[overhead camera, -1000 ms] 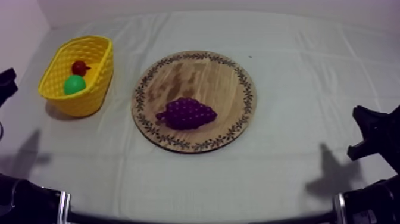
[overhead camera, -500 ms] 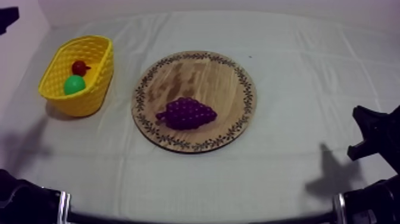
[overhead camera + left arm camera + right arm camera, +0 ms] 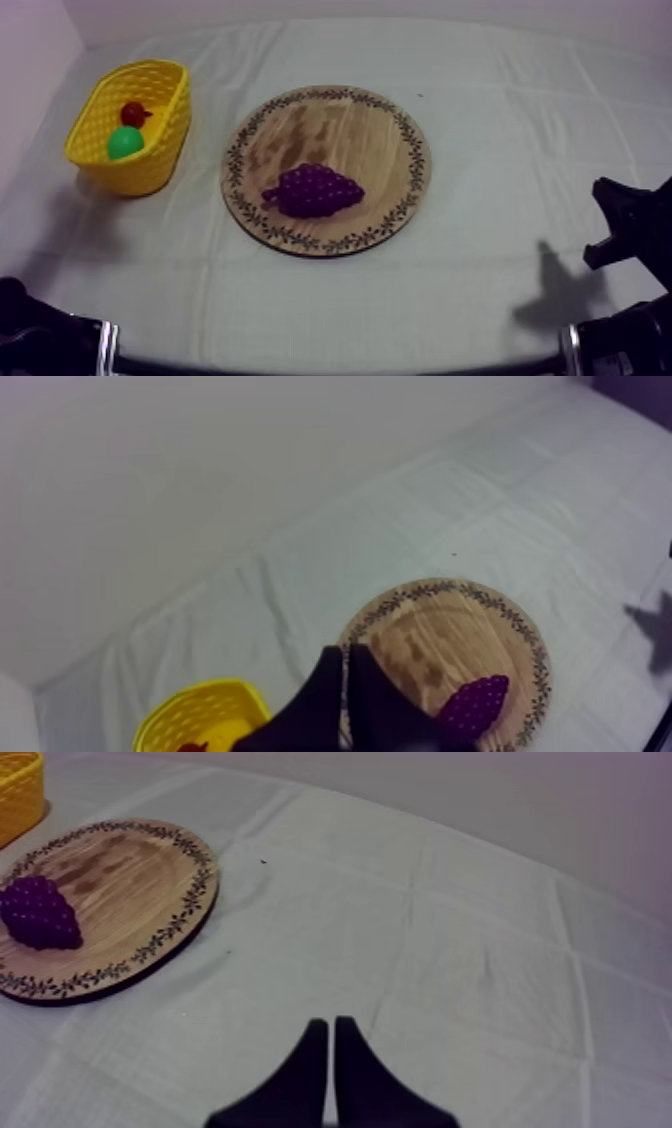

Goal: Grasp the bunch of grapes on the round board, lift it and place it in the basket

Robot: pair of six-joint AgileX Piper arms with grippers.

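Grained wood board (image 3: 330, 125), latticed plastic basket (image 3: 172, 140), knobbly shiny grapes (image 3: 315, 190) — under them a creased, matt cloth (image 3: 500, 270).

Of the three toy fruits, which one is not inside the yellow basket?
The purple bunch of grapes: it lies on the wooden board, while the small red fruit and the green fruit sit inside the yellow basket.
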